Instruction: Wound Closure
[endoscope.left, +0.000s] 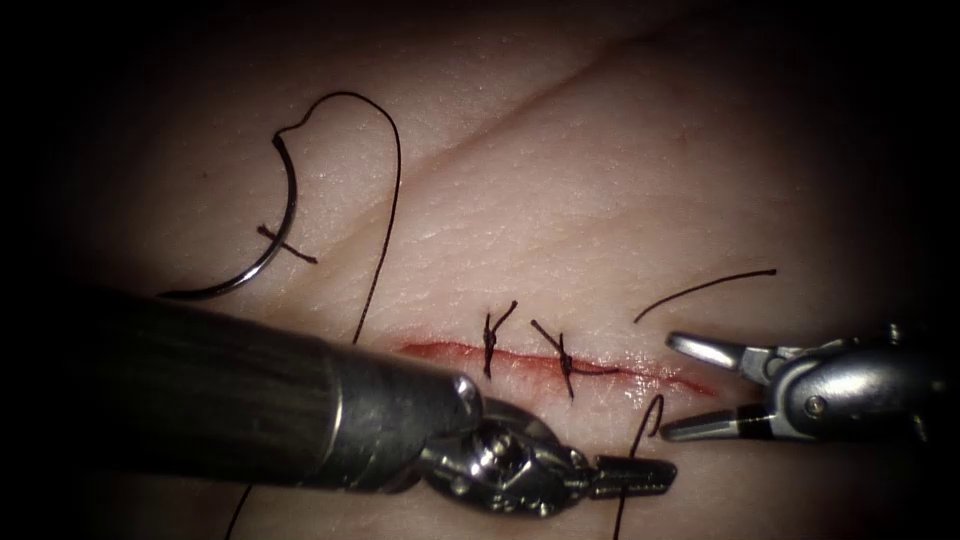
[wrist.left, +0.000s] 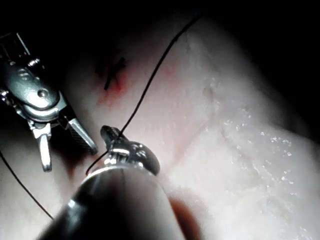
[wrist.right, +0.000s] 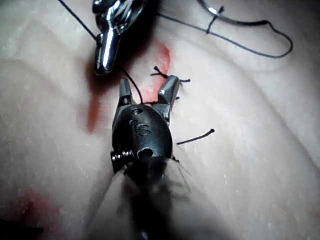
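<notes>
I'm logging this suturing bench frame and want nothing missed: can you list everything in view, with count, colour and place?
tissue: one, pale pink, under everything.
cut: one, red-edged, running across the tissue, with red fluid along it.
knotted stitches: two, dark, across the cut.
needle: one, curved, steel, lying free on the tissue, upper left of the cut.
thread: one, black, from the needle down to the left tool.
cut end of thread: one, black, loose above the right tool.
left tool: one, steel, below the cut, jaws shut on the thread.
right tool: one, steel, at the cut's right end, jaws open, holding nothing.
</notes>
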